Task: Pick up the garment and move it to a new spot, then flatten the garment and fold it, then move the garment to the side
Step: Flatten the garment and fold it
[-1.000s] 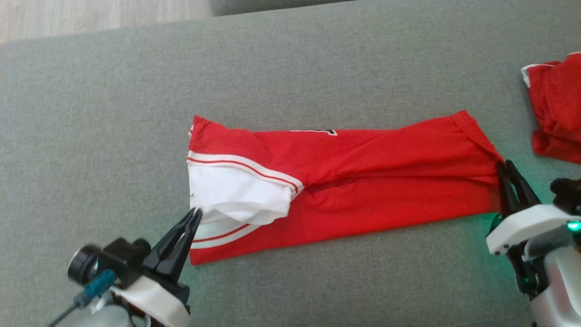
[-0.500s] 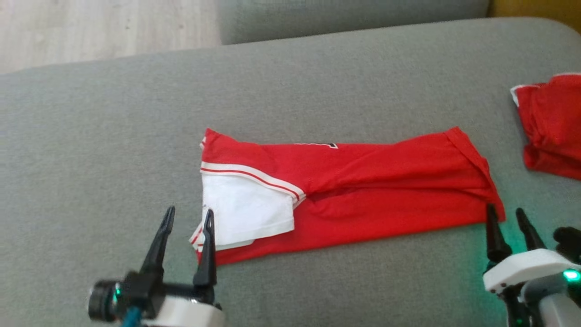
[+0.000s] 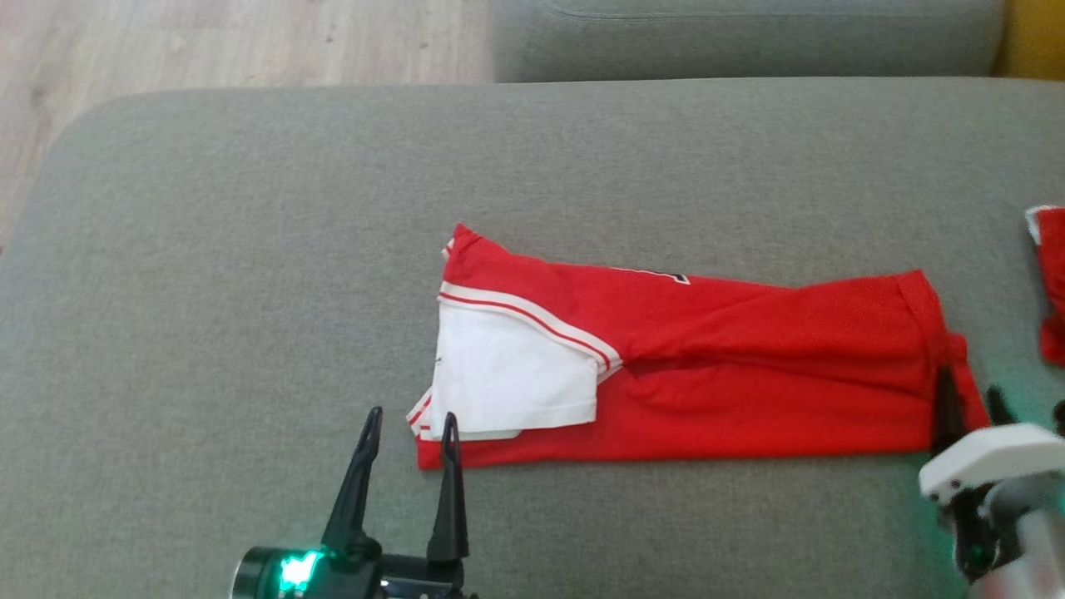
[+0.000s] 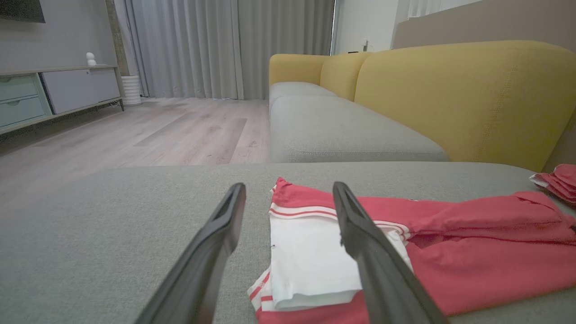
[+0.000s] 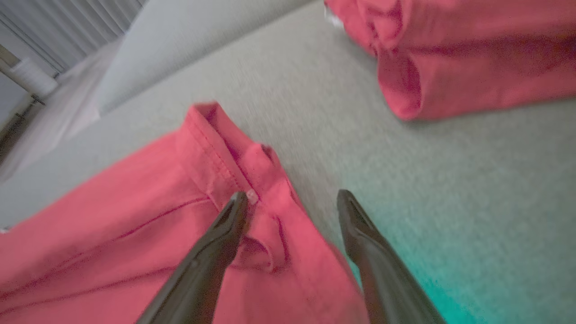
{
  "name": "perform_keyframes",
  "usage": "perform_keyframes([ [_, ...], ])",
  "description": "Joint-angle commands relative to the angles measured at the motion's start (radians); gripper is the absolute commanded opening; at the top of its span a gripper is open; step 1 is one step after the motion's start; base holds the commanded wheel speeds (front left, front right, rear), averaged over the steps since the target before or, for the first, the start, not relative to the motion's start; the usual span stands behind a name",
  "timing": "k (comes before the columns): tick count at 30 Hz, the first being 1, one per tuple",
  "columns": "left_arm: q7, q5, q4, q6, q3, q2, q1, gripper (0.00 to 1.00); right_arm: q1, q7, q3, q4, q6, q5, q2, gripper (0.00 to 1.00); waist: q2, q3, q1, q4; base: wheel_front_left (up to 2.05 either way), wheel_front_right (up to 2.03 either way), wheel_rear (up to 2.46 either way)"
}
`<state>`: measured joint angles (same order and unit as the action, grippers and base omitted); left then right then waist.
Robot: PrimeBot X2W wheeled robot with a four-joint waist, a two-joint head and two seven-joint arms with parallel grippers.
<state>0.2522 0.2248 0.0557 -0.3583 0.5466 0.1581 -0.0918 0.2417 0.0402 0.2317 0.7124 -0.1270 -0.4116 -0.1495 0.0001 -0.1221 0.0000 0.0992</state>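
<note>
The red garment lies in a long folded strip on the grey seat cushion, a white panel with red stripes at its left end. My left gripper stands open just before that end's near corner, nothing between its fingers. The left wrist view has the open gripper framing the white panel. My right gripper is open at the garment's right end. In the right wrist view its left fingertip lies over the hem of the garment, the other over bare cushion.
A second red garment lies crumpled at the cushion's right edge, and close ahead in the right wrist view. Another grey seat and a yellow backrest stand beyond. Wood floor lies past the cushion's far left corner.
Both grippers were shut on the garment's ends, then opened and let go. They have drawn back slightly toward me. The head camera has also shifted.
</note>
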Motion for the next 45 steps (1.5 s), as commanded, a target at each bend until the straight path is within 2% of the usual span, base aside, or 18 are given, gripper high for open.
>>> perform_keyframes([
  [1,0.009,-0.020,0.024,0.012,-0.043,-0.020,0.009,1.00,0.026,-0.014,-0.013,0.017,-0.004,0.021,-0.009,1.00,-0.0001,0.002,0.0000,0.010,0.00,0.00,0.00],
  [3,0.009,-0.039,0.022,0.028,-0.055,-0.032,0.005,1.00,0.034,-0.039,-0.009,0.069,-0.004,0.039,0.008,1.00,-0.0001,0.004,0.0000,0.014,0.00,0.00,0.00],
  [4,0.009,-0.045,0.021,0.035,-0.063,-0.037,0.003,1.00,0.037,-0.049,-0.009,0.089,-0.004,0.046,0.016,0.91,-0.0001,0.005,0.0000,0.014,0.00,0.00,0.00],
  [5,0.009,-0.051,0.021,0.041,-0.071,-0.042,0.000,1.00,0.039,-0.056,-0.013,0.103,-0.004,0.049,0.024,0.34,-0.0001,0.006,0.0000,0.014,0.00,0.00,0.00],
  [6,0.009,-0.056,0.020,0.048,-0.080,-0.046,-0.003,1.00,0.040,-0.059,-0.020,0.113,-0.004,0.048,0.033,0.00,-0.0001,0.007,0.0000,0.012,0.00,0.00,0.00],
  [11,0.009,-0.076,0.020,0.077,-0.119,-0.062,-0.019,1.00,0.039,-0.010,-0.049,0.100,-0.004,0.025,0.047,0.00,-0.0001,0.013,0.0000,-0.019,0.00,0.00,0.00],
  [15,0.009,-0.086,0.020,0.095,-0.135,-0.071,-0.023,1.00,0.038,0.016,-0.059,0.070,-0.004,0.015,0.018,0.00,-0.0001,0.015,0.0000,-0.044,0.00,0.00,0.00],
  [21,0.009,-0.102,0.015,0.124,-0.157,-0.086,-0.023,1.00,0.051,0.005,-0.053,-0.037,-0.004,-0.032,-0.097,0.00,-0.0001,0.010,0.0000,-0.087,0.00,0.00,0.00],
  [25,0.009,-0.109,0.007,0.138,-0.172,-0.093,-0.025,1.00,0.053,-0.040,-0.084,-0.182,-0.004,-0.116,-0.132,0.00,-0.0001,0.013,0.0000,-0.102,0.00,0.00,0.00],
  [29,0.009,-0.112,0.002,0.151,-0.180,-0.098,-0.025,1.00,0.037,-0.102,-0.164,-0.384,-0.004,-0.206,-0.102,0.00,-0.0001,0.020,0.0000,-0.102,0.00,0.00,0.00],
  [35,0.009,-0.111,-0.009,0.169,-0.176,-0.104,-0.020,1.00,0.015,-0.172,-0.356,-0.593,-0.004,-0.195,-0.010,0.00,-0.0001,0.027,0.0000,-0.061,0.00,0.00,0.00],
  [39,0.010,-0.112,-0.016,0.178,-0.173,-0.106,-0.015,1.00,0.022,-0.209,-0.497,-0.618,-0.004,-0.172,0.052,0.00,-0.0001,0.021,0.0000,-0.018,0.00,0.00,0.00],
  [45,0.010,-0.108,-0.021,0.179,-0.158,-0.107,-0.003,1.00,0.043,-0.208,-0.647,-0.535,-0.004,-0.144,0.088,0.00,-0.0001,0.011,0.0000,0.058,0.00,0.00,0.00],
])
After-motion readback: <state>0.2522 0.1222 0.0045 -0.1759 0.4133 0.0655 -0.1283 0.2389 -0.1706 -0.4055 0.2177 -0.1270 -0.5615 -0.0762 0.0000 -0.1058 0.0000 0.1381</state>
